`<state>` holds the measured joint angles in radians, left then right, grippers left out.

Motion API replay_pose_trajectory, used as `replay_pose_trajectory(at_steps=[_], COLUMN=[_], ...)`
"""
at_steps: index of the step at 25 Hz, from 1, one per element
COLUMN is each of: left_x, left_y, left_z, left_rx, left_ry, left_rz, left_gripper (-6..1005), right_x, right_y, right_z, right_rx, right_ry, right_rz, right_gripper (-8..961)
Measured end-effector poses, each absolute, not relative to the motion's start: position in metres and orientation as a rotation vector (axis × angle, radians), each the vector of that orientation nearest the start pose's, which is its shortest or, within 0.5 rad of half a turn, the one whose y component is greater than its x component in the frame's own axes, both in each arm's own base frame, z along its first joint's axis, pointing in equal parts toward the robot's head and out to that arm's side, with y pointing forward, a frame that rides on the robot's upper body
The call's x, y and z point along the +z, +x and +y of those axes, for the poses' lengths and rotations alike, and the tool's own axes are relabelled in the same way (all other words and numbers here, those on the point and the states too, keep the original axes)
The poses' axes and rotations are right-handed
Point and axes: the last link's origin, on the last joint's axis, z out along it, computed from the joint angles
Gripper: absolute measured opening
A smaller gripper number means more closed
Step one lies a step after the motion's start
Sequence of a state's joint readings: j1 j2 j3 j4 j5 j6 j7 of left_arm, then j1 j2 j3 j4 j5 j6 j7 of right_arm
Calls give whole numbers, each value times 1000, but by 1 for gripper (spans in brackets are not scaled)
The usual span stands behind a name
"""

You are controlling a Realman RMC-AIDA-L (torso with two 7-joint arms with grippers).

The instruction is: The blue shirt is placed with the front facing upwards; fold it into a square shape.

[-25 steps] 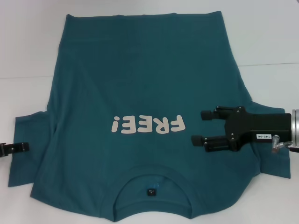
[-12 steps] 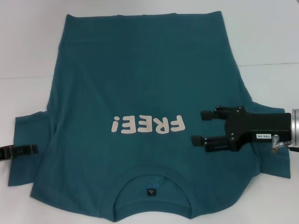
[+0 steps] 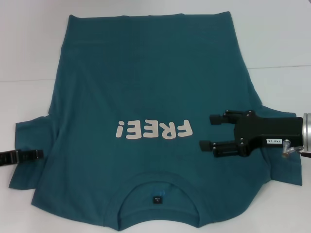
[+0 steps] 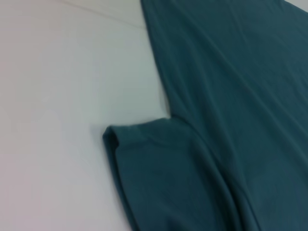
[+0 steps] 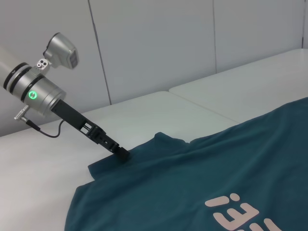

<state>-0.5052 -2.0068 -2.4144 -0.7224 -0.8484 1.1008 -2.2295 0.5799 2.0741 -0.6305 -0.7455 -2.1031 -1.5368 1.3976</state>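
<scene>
The left gripper (image 3: 38, 154) has slid further in over the shirt's left sleeve (image 3: 29, 155) than it was a moment ago, when only its tip reached the sleeve's edge; the right gripper (image 3: 208, 132) has not shifted. The blue shirt (image 3: 146, 87) lies flat and unfolded on the white table (image 3: 282, 43), front up, with its collar (image 3: 158, 194) nearest the robot and the "FREE!" print (image 3: 153, 130) across the middle. The left gripper has its tip low on the sleeve fabric, though whether it actually pinches the cloth is hard to tell from either view. The right gripper hovers over the shirt's right side just beside the print, its two fingers (image 3: 221, 118) spread apart with nothing between them. There are no containers here.
</scene>
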Motion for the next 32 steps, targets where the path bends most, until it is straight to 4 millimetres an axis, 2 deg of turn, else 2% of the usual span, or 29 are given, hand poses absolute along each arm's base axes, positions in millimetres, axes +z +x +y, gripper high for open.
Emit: replay_pose_trajectory(at_steps=[5, 7, 13, 24, 29, 32], left_x=[43, 41, 40, 42, 42, 47], left_y=[-343, -343, -342, -338, -339, -339], left_z=[369, 371, 374, 372, 370, 368], left_rx=[-269, -260, -247, -265, -264, -267], left_ry=[-2047, -2047, -2040, -2036, -2033, -2025], left_rz=[-1480, -1472, -1456, -1438, -1441, -1440], left_gripper=[761, 641, 421, 183, 24, 25], right_x=[19, 19, 19, 20, 20, 20], right_y=[256, 256, 256, 256, 257, 256], right_z=[353, 354, 354, 355, 355, 355], right_rx=[561, 559, 556, 556, 557, 562], right_ry=[-2706, -2700, -2697, -2694, -2693, -2690], right_rz=[528, 540, 548, 553, 557, 570], right_gripper=[915, 914, 914, 915, 914, 914])
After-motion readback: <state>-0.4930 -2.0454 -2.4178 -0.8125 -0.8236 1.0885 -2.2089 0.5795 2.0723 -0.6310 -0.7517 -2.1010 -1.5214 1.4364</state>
